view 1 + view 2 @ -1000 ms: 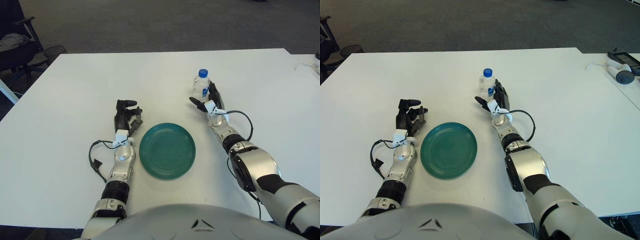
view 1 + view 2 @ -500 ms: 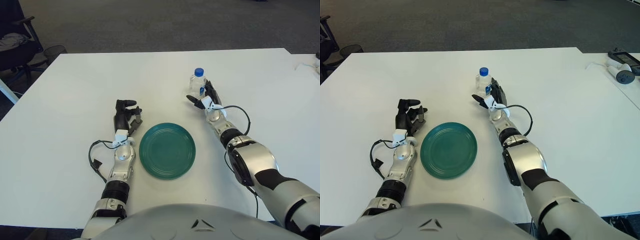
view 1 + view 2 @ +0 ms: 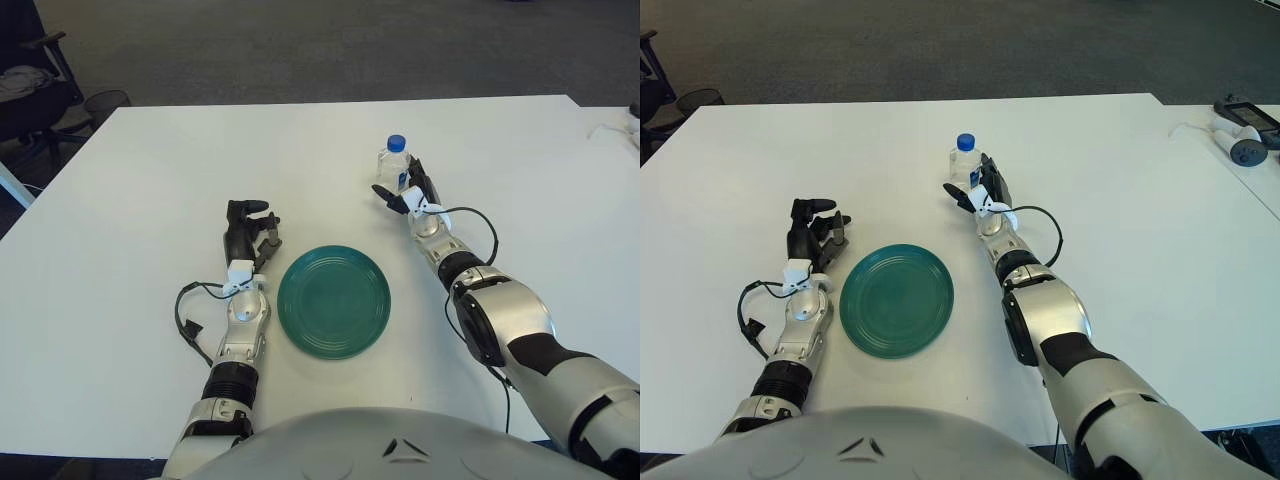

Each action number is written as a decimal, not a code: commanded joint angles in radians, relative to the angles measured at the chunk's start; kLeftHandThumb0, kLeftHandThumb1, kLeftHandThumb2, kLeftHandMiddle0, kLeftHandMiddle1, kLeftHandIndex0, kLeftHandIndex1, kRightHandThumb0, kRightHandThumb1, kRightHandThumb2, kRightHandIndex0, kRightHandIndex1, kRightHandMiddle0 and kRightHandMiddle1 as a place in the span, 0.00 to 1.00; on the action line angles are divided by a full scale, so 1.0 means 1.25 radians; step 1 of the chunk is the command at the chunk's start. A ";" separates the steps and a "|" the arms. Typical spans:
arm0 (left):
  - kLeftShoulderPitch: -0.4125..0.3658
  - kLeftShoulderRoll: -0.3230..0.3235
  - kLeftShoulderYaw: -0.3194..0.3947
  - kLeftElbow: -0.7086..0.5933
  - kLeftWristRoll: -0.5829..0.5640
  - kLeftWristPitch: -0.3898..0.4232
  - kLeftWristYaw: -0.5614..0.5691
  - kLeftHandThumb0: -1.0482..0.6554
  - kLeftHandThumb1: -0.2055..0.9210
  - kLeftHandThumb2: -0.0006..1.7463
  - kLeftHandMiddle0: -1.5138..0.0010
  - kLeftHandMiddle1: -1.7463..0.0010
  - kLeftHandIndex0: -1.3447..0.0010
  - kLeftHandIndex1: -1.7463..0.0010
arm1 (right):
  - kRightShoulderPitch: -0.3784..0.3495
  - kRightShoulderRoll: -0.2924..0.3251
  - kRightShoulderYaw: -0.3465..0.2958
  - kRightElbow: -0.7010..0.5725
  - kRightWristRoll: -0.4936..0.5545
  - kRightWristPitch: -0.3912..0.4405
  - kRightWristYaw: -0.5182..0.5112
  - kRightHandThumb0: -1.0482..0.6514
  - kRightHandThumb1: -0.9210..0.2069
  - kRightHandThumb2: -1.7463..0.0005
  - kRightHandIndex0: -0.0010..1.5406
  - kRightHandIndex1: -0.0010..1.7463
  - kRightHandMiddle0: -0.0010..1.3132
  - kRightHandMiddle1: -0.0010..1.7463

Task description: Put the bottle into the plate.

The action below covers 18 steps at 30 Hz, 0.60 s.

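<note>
The right hand [image 3: 412, 195] is gripping a clear water bottle [image 3: 394, 165] with a blue cap, standing upright on the white table [image 3: 150, 180] beyond the green plate [image 3: 334, 300]. The left hand [image 3: 245, 232] is showing just left of the plate, fingers curled and holding nothing.

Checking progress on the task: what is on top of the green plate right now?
Nothing: the green plate shows bare all over. The bottle stands upright on the table beyond it, with the right hand around it. The left hand shows left of the plate.
</note>
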 commanded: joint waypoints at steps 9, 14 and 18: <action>0.079 0.011 0.024 0.032 0.004 0.021 0.014 0.40 0.84 0.44 0.60 0.33 0.78 0.00 | -0.017 0.023 -0.027 0.011 0.023 0.025 0.020 0.00 0.00 0.81 0.08 0.02 0.00 0.18; 0.081 0.010 0.027 0.026 0.007 0.025 0.017 0.40 0.85 0.44 0.59 0.33 0.78 0.00 | -0.014 0.026 -0.041 0.012 0.031 0.031 0.019 0.00 0.00 0.83 0.11 0.03 0.00 0.24; 0.082 0.008 0.029 0.021 0.005 0.032 0.018 0.40 0.85 0.44 0.59 0.33 0.78 0.00 | -0.012 0.028 -0.054 0.012 0.037 0.028 0.016 0.01 0.00 0.85 0.11 0.18 0.00 0.38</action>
